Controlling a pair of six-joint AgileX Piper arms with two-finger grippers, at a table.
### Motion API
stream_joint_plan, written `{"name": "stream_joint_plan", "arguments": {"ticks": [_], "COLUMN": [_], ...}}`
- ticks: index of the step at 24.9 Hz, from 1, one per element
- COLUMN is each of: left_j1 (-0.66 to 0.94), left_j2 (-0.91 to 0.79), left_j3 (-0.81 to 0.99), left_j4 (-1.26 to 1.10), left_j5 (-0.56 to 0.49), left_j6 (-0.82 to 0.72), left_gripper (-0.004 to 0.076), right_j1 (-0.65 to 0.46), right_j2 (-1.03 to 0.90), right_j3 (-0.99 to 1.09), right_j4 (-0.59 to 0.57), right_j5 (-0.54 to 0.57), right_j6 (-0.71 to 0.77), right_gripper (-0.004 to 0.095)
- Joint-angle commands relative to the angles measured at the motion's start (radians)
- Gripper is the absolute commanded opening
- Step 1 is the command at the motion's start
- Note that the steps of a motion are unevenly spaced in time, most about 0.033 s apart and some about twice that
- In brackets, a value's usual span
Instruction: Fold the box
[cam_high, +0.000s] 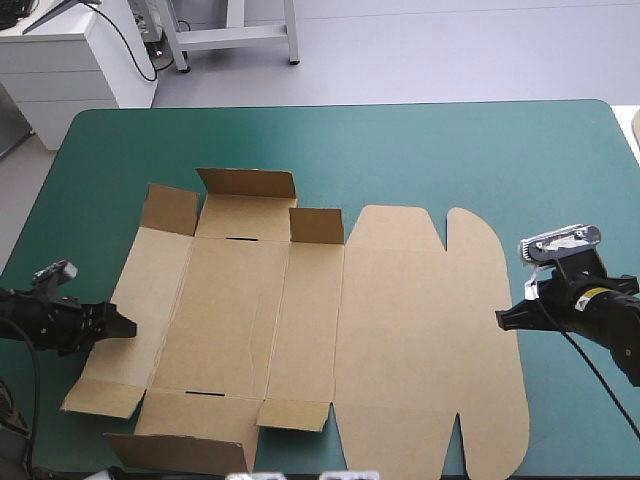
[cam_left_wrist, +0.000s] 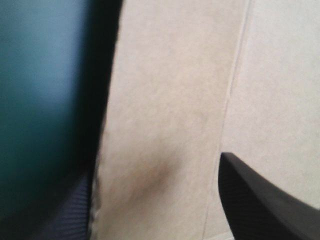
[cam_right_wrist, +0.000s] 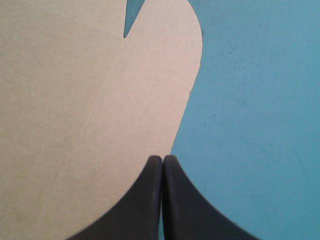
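From above: brown box (cam_high: 330, 330) spread flat on the teal-green counter (cam_high: 400, 150), from middle to near edge, small flaps on its far and near sides tilted up. Left jaws at its left edge, right jaws at its right edge. Yellow label (cam_high: 597, 293) on the right arm, too small to read.

Left wrist: left jaws open, box edge (cam_left_wrist: 107, 150) between them.

Right wrist: right jaws closed to one point, gripping nothing, tip at the box's rounded edge (cam_right_wrist: 187, 100).

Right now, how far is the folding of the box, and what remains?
Done: almost nothing; the box lies flat, only small flaps at its far and near sides look tilted up. In hand: the left gripper stands open at the box's left edge; the right gripper, shut, points at its right edge. Left: raising and tucking the walls.
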Motion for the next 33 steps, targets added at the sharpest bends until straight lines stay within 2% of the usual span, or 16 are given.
{"name": "stream_joint_plan", "arguments": {"ticks": [1, 8, 20, 21, 23, 24, 26, 33], "left_j1": [-0.095, -0.207, -0.219, -0.219, -0.219, -0.219, -0.219, -0.219], "left_j2": [-0.03, -0.03, -0.03, -0.03, -0.03, -0.03, -0.03, -0.03], "left_j3": [-0.018, -0.018, -0.02, -0.02, -0.02, -0.02, -0.02, -0.02], "left_j4": [-0.021, 0.008, 0.006, 0.003, 0.003, 0.003, 0.003, -0.062], "left_j5": [0.104, 0.104, 0.104, 0.104, 0.104, 0.104, 0.104, 0.084], "left_j6": [-0.027, -0.089, -0.098, -0.101, -0.101, -0.094, -0.085, -0.094], "left_gripper": [0.0474, 0.0474, 0.0461, 0.0434, 0.0319, 0.0168, -0.0001, -0.0006], "right_j1": [-0.009, -0.009, -0.009, -0.009, -0.009, -0.009, -0.009, -0.009], "right_j2": [-0.011, -0.011, -0.011, -0.011, -0.011, -0.011, -0.011, -0.011], "right_j3": [-0.025, -0.025, -0.025, -0.025, -0.025, -0.025, -0.025, -0.025], "right_j4": [0.005, 0.003, 0.003, 0.003, 0.003, 0.003, 0.003, 0.005], "right_j5": [-0.073, -0.072, -0.072, -0.072, -0.072, -0.072, -0.072, -0.072], "right_j6": [-0.009, -0.009, -0.009, -0.009, -0.009, -0.009, -0.009, -0.009], "right_gripper": [-0.0016, -0.0016, -0.0016, -0.0016, -0.0016, -0.0016, -0.0016, -0.0016]}}
